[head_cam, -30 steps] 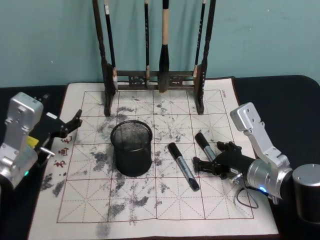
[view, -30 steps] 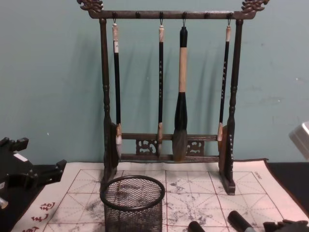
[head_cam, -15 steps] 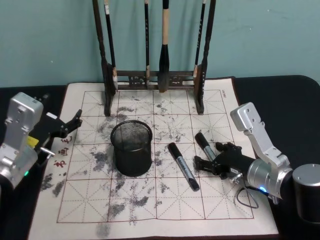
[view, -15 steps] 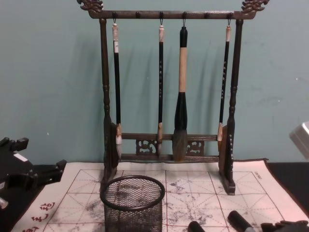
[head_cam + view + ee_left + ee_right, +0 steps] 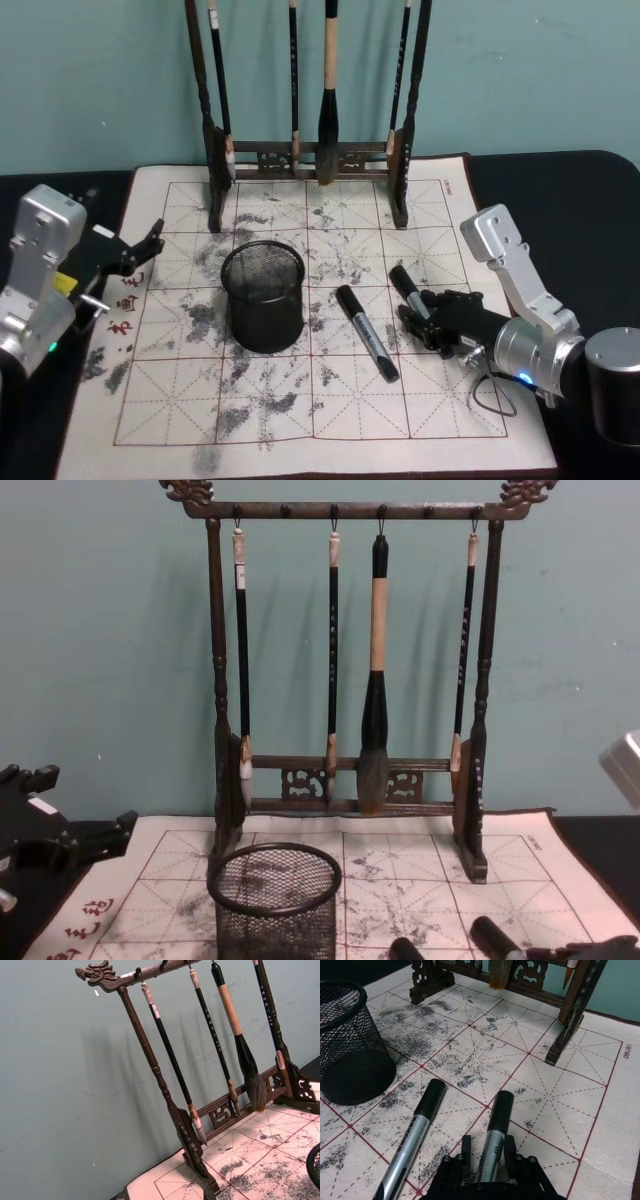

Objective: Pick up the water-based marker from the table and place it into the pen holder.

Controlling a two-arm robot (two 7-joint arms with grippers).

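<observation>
Two black-and-silver water-based markers lie on the white mat [image 5: 300,420] of the table, right of the pen holder [image 5: 264,297] [image 5: 350,1050] [image 5: 275,900]. My right gripper [image 5: 417,309] [image 5: 488,1147] is low on the mat and open, its fingers [image 5: 466,1148] on either side of the right marker's [image 5: 403,283] [image 5: 498,1115] silver barrel, with a small gap showing. The other marker [image 5: 366,333] [image 5: 417,1127] lies free between that one and the holder. The black mesh holder stands upright with nothing showing in it. My left gripper [image 5: 140,255] [image 5: 70,835] is open and parked at the mat's left edge.
A tall dark wooden rack [image 5: 310,155] [image 5: 350,680] [image 5: 165,1100] with hanging brushes stands at the back of the mat. A dark cylinder with a silver top [image 5: 612,385] sits on the black table at the far right, beside my right arm.
My right gripper has drawn its fingers closer together around the right marker's barrel. Both markers, the holder and the left arm have stayed put.
</observation>
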